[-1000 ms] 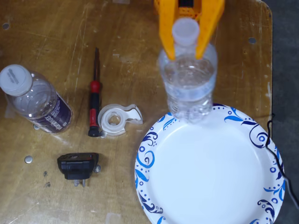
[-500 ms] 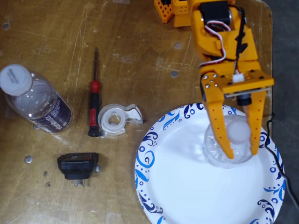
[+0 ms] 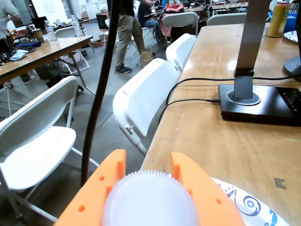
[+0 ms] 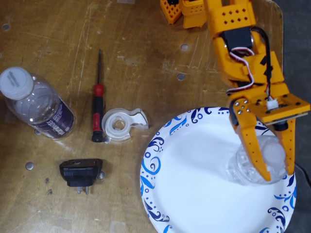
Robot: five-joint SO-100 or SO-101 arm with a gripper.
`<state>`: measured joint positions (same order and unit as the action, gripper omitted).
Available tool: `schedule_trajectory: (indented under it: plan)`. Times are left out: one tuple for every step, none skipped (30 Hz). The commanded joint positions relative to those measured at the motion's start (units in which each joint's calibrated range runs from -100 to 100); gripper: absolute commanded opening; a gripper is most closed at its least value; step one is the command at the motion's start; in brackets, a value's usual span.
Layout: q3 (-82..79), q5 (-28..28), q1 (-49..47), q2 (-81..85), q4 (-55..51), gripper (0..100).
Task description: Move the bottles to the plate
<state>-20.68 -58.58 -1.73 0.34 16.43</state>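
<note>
The orange fingers [image 4: 279, 175] stand on either side of the slim clear bottle [image 4: 255, 162] at the right of the fixed view, clamped on it just below its white cap. In the wrist view the same fingers [image 3: 148, 162] frame that ridged white cap [image 3: 149, 200] at the bottom centre of the frame. The bottle stands upright on the plate [image 4: 194, 184], near its right rim; the plate fills the lower right of the fixed view, and its blue swirl border shows at the lower right of the wrist view [image 3: 251, 207].

Above the fingers in the fixed view, the orange arm [image 4: 238, 43] runs up to the top edge, with red, white and black wires along it.

The wider bottle with the white cap and dark purple label [image 4: 36, 104] stands upright at the left of the worktop [image 4: 146, 48], well apart from the plate. Right of it lies a red-and-black screwdriver [image 4: 98, 102], and just beside that a small clear tape dispenser ring [image 4: 121, 125]. A black plug adapter [image 4: 80, 172] sits in the lower left.
</note>
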Motion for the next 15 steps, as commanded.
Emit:
schedule_trajectory:
  plan:
    - [-0.8,0.2,-0.3,0.3,4.8,1]
    - [-1.3,0.2,-0.2,0.3,5.2,1]
    - [-1.7,0.2,0.1,0.3,5.2,1]
    - [-2.2,0.3,0.3,0.5,5.2,1]
    - [-2.7,0.3,0.5,0.7,5.2,1]
    - [-3.4,0.3,0.5,0.8,5.2,1]
    - [-4.0,0.3,0.6,0.9,5.2,1]
    - [-4.5,0.3,0.6,1.0,5.2,1]
    - [-5.1,0.3,0.7,1.2,5.2,1]
    - [-5.5,1.0,0.7,1.2,5.2,1]
    - [-5.8,2.1,0.9,1.2,5.2,1]
    - [-5.9,2.9,0.9,0.9,5.2,1]
    - [-5.9,3.5,0.9,0.8,5.2,1]
    - [-5.9,3.7,0.9,0.7,5.2,1]
    - [-6.0,3.8,0.9,0.7,5.2,1]
